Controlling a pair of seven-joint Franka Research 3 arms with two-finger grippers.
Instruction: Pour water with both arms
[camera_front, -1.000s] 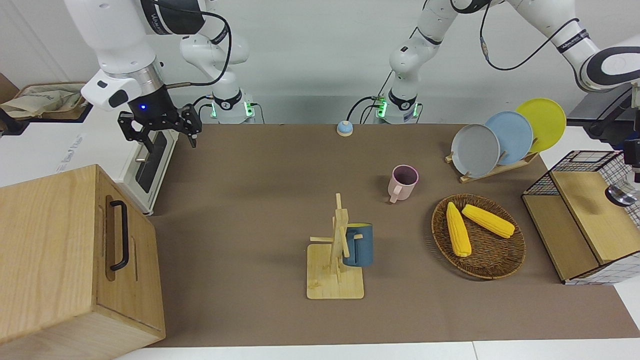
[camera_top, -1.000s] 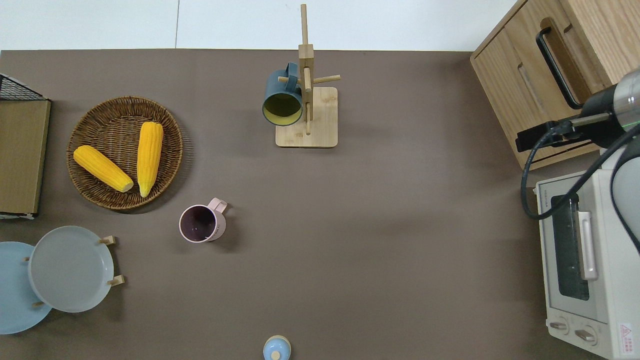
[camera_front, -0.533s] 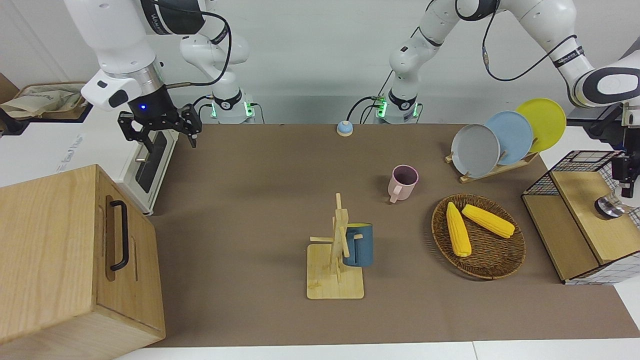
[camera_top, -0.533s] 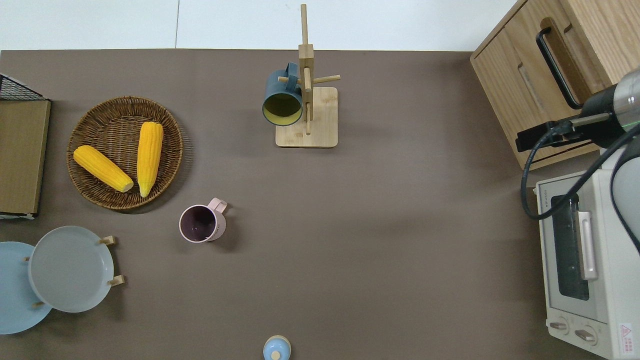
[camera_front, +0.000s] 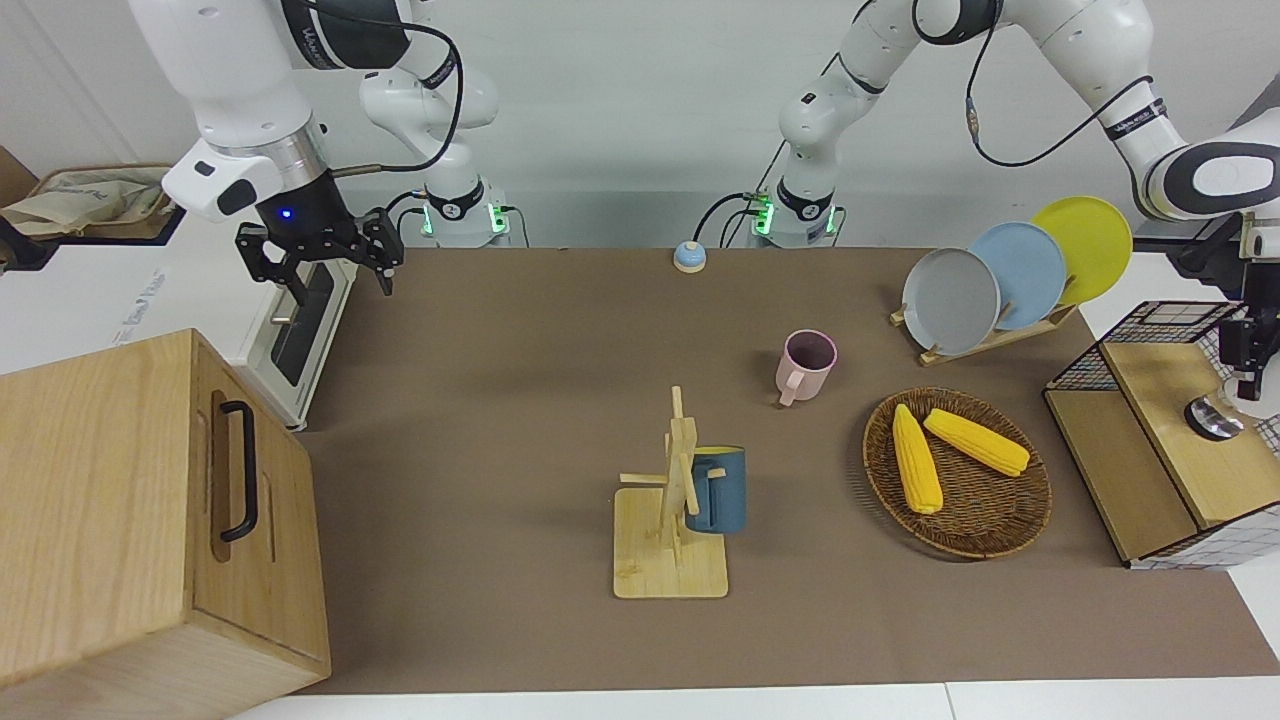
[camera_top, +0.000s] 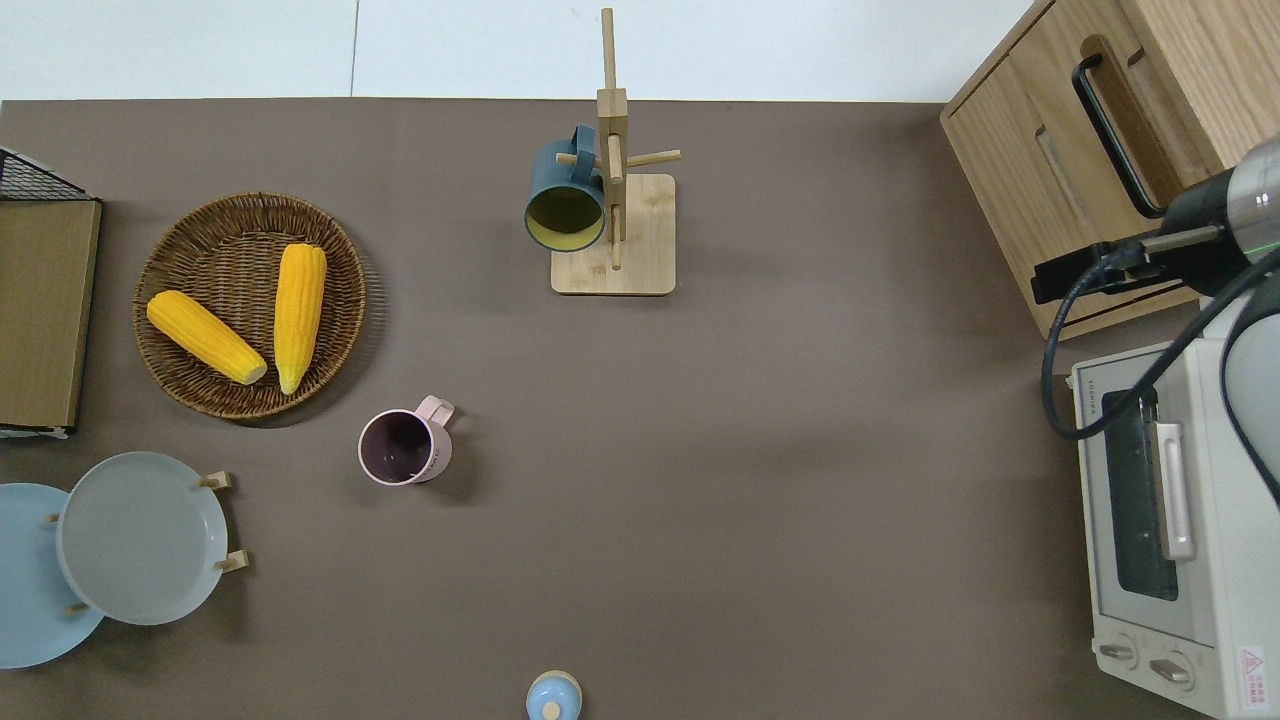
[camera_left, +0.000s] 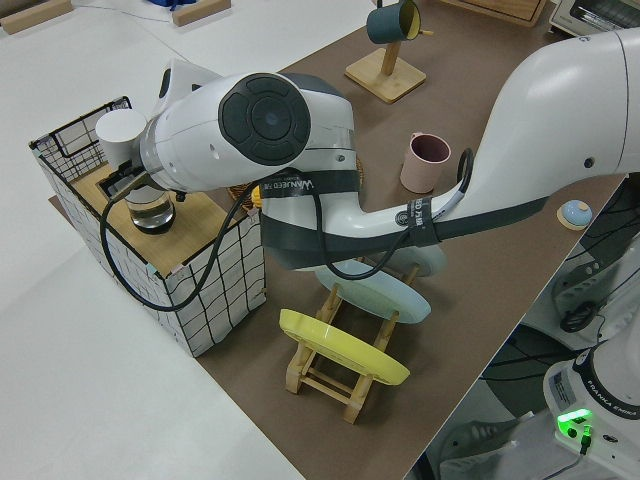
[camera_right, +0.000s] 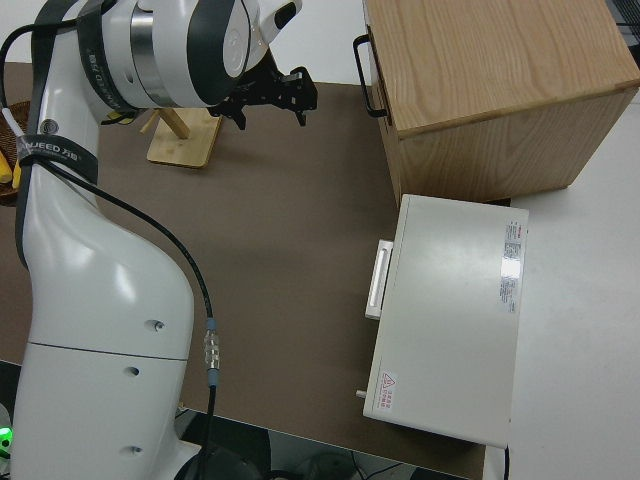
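Water container (camera_left: 152, 208): tall and white-topped with a clear lower part, standing upright on the wooden top of the wire crate (camera_left: 205, 228) at the left arm's end of the worktop.
Left gripper (camera_front: 1246, 375): clamped around the container.
Right gripper (camera_front: 338, 270): parked, fingers spread apart and holding nothing.
Likely receiver: the pink mug (camera_front: 808, 362), upright and empty on the worktop, well apart from the container; the blue mug (camera_front: 716, 490) hangs on the wooden mug tree (camera_front: 672, 540).
Step in hand: probably setting the container down on the crate, about to let go.
Risk, tipping: an uneven set-down could tip the container and spill water onto the crate.
Risk, slipping: a smooth container held near the top may slide or swing before release.
Risk, carrying: the wicker basket (camera_front: 985, 520) with corn lies between container and mug, so a low path could clip it.
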